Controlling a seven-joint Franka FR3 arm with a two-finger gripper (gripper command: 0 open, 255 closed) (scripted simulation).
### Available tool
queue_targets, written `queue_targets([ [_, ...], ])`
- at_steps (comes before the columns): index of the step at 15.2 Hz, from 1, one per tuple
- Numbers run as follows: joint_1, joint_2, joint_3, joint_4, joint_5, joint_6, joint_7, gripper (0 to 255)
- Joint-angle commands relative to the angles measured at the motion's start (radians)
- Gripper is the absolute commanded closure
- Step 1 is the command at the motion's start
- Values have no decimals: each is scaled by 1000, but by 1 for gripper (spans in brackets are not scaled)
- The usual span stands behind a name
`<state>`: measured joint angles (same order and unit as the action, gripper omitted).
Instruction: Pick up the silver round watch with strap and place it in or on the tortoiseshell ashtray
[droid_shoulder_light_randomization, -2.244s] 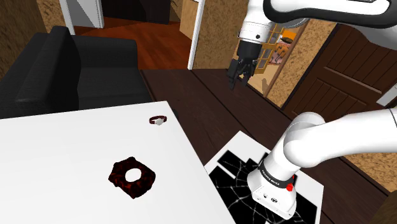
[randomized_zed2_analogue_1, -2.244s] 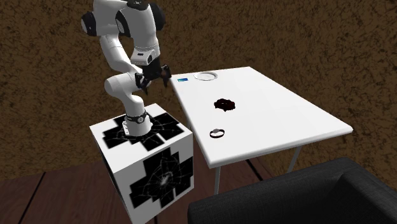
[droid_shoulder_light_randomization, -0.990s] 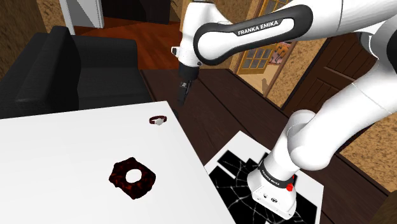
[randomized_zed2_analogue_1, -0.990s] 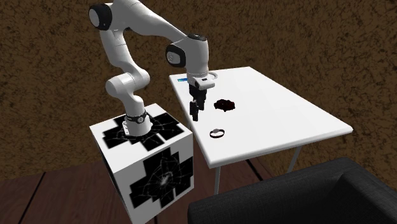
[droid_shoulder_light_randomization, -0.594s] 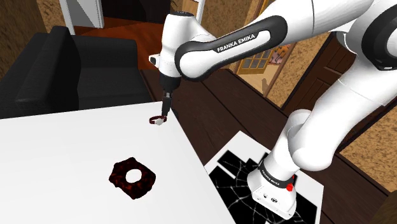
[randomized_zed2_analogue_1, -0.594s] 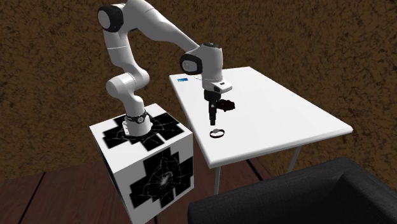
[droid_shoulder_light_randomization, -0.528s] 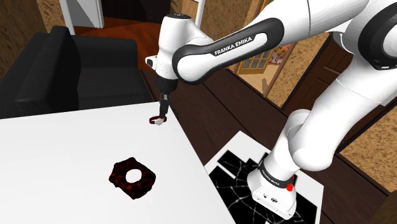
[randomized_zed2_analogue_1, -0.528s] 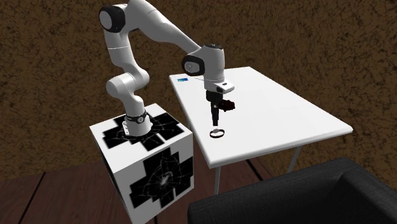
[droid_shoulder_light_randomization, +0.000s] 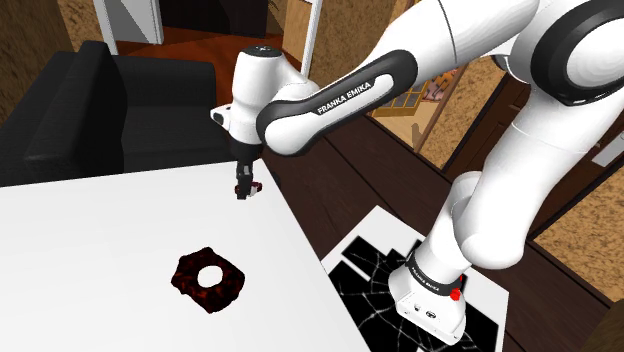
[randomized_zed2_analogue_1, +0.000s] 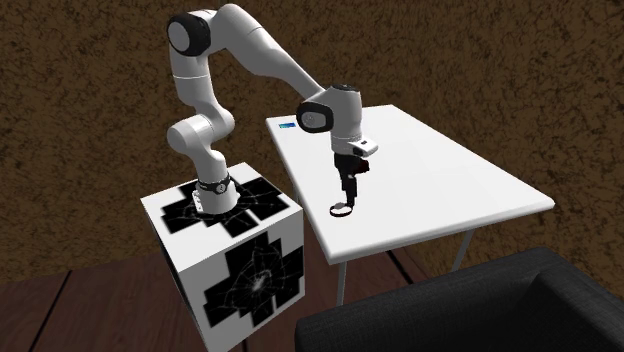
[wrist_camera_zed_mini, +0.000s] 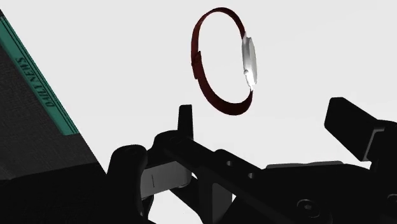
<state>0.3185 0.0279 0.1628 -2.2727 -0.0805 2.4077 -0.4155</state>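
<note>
Just above the watch (wrist_camera_zed_mini: 249, 60), which lies on the white table (droid_shoulder_light_randomization: 100, 230) well apart from the mottled ashtray (droid_shoulder_light_randomization: 208, 278), gripper (wrist_camera_zed_mini: 265, 118) hangs, fingers spread wide but off-centre: one finger may strike first, skidding the thin strap loop away.

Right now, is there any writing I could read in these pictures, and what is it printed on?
"FRANKA EMIKA": white letters on the arm's dark forearm cover.
Small light print on the arm's base collar: too small to read.
Letters on the teal strip edging a dark flat object: too slanted to read for sure.
</note>
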Motion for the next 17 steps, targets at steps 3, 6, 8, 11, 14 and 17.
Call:
queue_targets([
  [3, 0, 27, -1, -6, -9, 33, 6, 0],
  [6, 0, 27, -1, -6, -10, 33, 6, 0],
  [8, 0, 27, -1, -6, -10, 33, 6, 0],
  [11, 0, 27, -1, -6, -9, 33, 6, 255],
  [14, 0, 27, -1, -6, -9, 33, 6, 255],
  [17, 0, 27, -1, -6, -9, 33, 6, 255],
])
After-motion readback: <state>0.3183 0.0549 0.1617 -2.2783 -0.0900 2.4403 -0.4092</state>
